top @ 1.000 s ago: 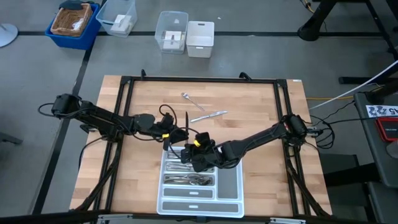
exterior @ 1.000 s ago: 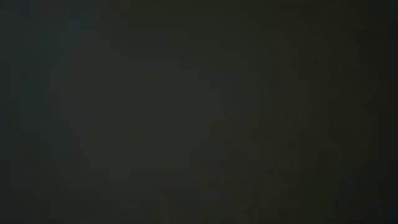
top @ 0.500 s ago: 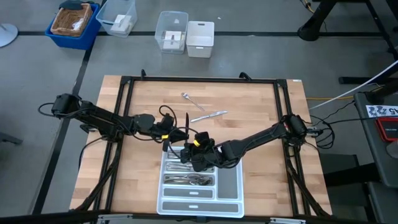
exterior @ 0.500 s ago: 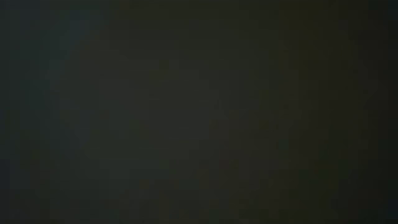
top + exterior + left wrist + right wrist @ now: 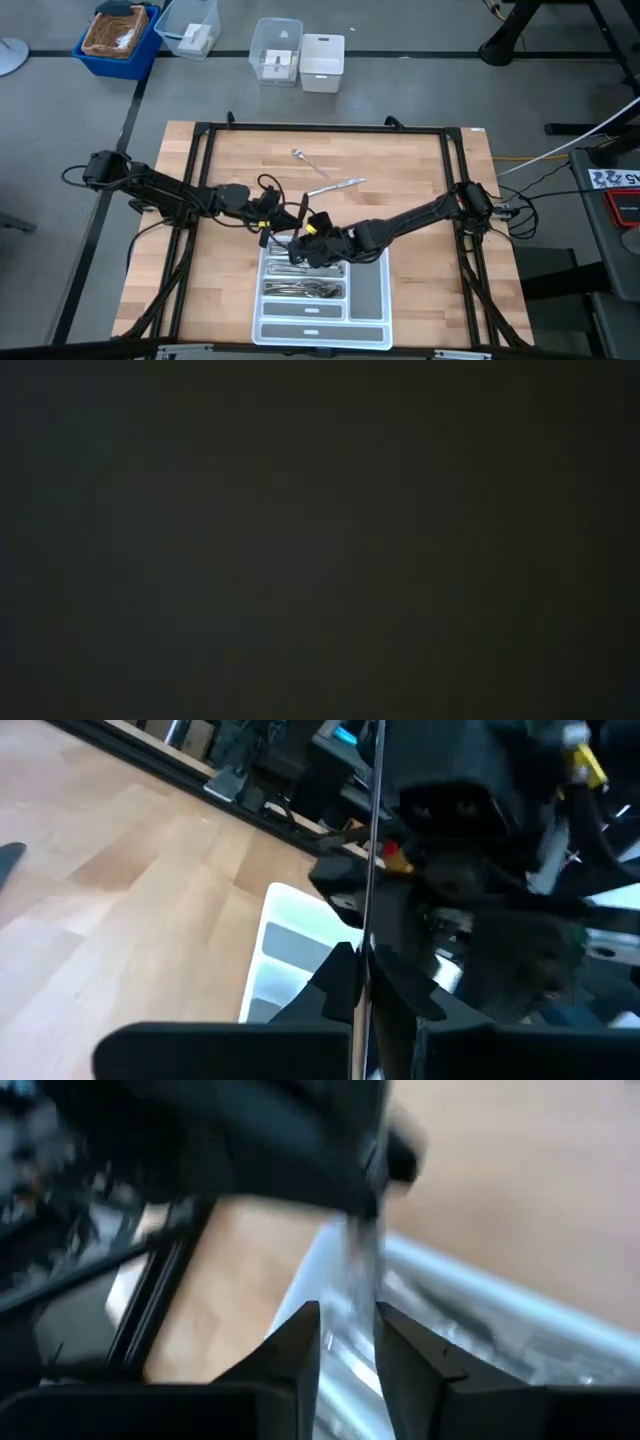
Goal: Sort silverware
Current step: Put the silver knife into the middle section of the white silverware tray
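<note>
My left gripper is clamped tight on a slim metal piece of the silverware; the piece stands nearly upright through my grip, just above the far end of the white tray; held that way so it can pass between my two arms or drop end-first into a slot, as I judge it.

My right gripper sits right against the left one, over the tray's far compartments; both are on the same spot, which reads as a handover; the right one is opening to let go of the piece.

Where the rest is: sorted pieces lie in the tray's cross slots; a spoon and a knife lie loose on the table, well apart from both grippers, not yet sorted.

Hard to make out: whether the held piece is a fork, spoon or knife, since both its ends are cut off or covered; the right wrist view is smeared, showing only a silver streak over the tray; the low view is fully dark; my arms cover the tray's far end from above, so what lies in those slots is hidden.
</note>
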{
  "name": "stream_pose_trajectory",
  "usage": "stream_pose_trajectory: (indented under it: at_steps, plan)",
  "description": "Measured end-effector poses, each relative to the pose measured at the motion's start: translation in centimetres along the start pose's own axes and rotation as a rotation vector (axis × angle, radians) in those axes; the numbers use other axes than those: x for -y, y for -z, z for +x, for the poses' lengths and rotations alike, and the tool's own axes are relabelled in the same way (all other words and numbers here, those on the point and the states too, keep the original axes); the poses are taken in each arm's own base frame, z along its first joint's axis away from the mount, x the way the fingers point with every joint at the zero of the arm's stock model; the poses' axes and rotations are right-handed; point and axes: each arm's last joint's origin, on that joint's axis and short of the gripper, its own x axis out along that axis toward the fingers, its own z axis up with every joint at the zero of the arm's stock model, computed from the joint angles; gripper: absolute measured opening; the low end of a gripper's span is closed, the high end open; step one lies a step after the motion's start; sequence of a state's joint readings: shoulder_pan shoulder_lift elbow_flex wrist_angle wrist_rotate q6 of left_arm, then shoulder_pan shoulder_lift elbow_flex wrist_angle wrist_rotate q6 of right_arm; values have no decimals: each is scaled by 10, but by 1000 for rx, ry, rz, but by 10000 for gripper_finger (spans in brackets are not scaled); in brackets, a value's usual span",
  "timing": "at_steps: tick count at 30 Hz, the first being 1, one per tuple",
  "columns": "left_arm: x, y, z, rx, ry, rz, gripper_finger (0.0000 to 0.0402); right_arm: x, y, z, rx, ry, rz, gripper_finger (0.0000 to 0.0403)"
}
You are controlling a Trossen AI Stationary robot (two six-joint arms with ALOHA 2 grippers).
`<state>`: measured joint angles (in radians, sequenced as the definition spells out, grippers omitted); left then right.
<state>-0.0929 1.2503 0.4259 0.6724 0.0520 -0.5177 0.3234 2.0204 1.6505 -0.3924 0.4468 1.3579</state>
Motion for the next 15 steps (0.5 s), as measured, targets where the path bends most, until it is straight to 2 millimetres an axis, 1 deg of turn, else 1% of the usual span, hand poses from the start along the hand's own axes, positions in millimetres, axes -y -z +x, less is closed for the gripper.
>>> stream_pose_trajectory:
  at_steps: [2, 5, 10, 15]
  plan:
    - [-1, 2, 0, -27, -1, -2, 5, 0, -1, -2, -84, -10, -1, 99]
    - [-3, 7, 0, -84, -10, -6, 5, -2, -4, -14, -143, -14, -16, 96]
    - [-5, 14, -1, -177, 4, 16, 5, -3, -2, -50, -183, 30, -84, 86]
    - [0, 23, -2, -271, 89, 118, 5, 2, -7, -85, -150, 106, -121, 84]
